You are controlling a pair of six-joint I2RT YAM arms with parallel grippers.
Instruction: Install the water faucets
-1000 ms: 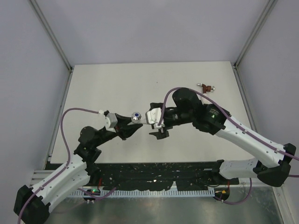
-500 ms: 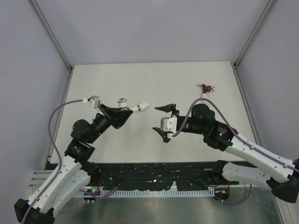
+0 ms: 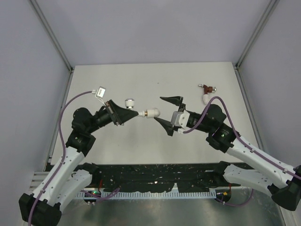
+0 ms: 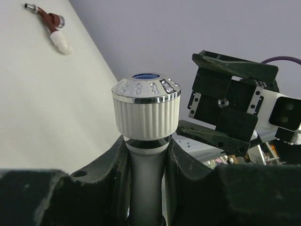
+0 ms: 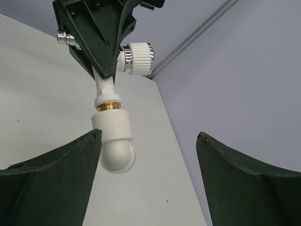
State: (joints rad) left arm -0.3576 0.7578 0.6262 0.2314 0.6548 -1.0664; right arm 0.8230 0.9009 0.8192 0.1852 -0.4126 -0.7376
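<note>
The left hand [image 3: 126,114], clamped on the white faucet [image 3: 139,112], held its elbow fitting [image 3: 153,112] toward the right hand [image 5: 149,136], fingers apart, seemingly for a handover.

The held faucet [image 3: 136,112] sits clamped in the left gripper [image 3: 123,114], raised over the middle of the table [image 3: 141,77]. An elbow fitting [image 3: 153,112] is on its right end. Just right of that and apart from it, the right gripper [image 3: 162,110] faces it, one finger behind and one in front. Well to the right of the held faucet and behind it, the second faucet [image 3: 206,88] lies on the table
</note>
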